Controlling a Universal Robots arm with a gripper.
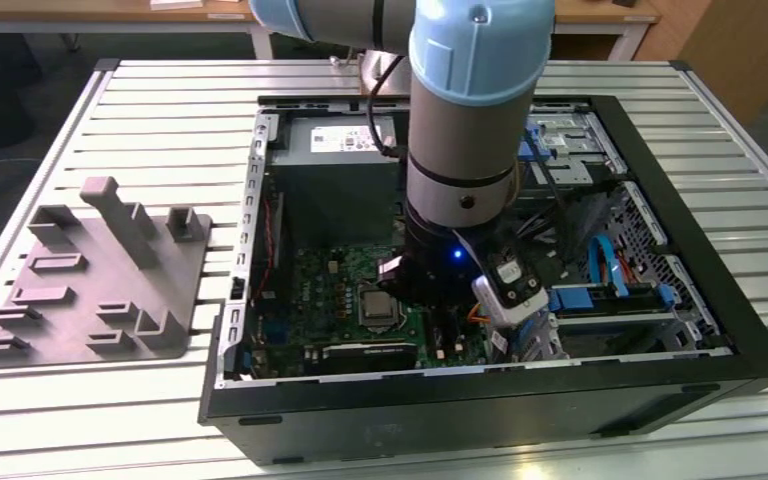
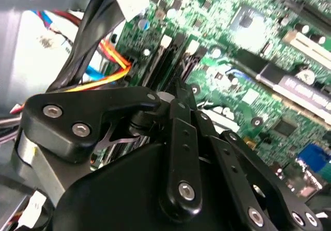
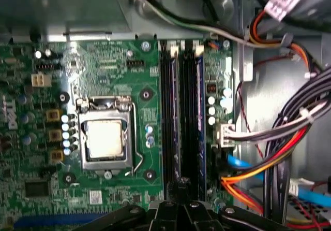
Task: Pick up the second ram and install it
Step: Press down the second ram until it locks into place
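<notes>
My gripper [image 2: 178, 85] is down inside the open computer case [image 1: 738, 330], and its black fingers [image 3: 181, 183] are shut to a thin tip. The tip rests at one end of the memory slots on the green motherboard [image 3: 103, 65]. The second ram [image 3: 187, 122] is a narrow dark strip seen edge-on, standing in the slots beside another dark strip [image 3: 170, 122]. I cannot tell whether the tip touches it. White latches [image 3: 196, 47] sit at the slots' far end. In the exterior view the arm [image 1: 471, 120] covers part of the slots.
A processor socket [image 3: 105, 138] lies beside the slots. Bundles of black, orange and red cables [image 3: 269, 158] crowd the slots' other side. A grey plastic fixture tray [image 1: 91, 290] sits on the slatted table at the exterior view's left. Drive bays [image 1: 611, 290] fill the case's right.
</notes>
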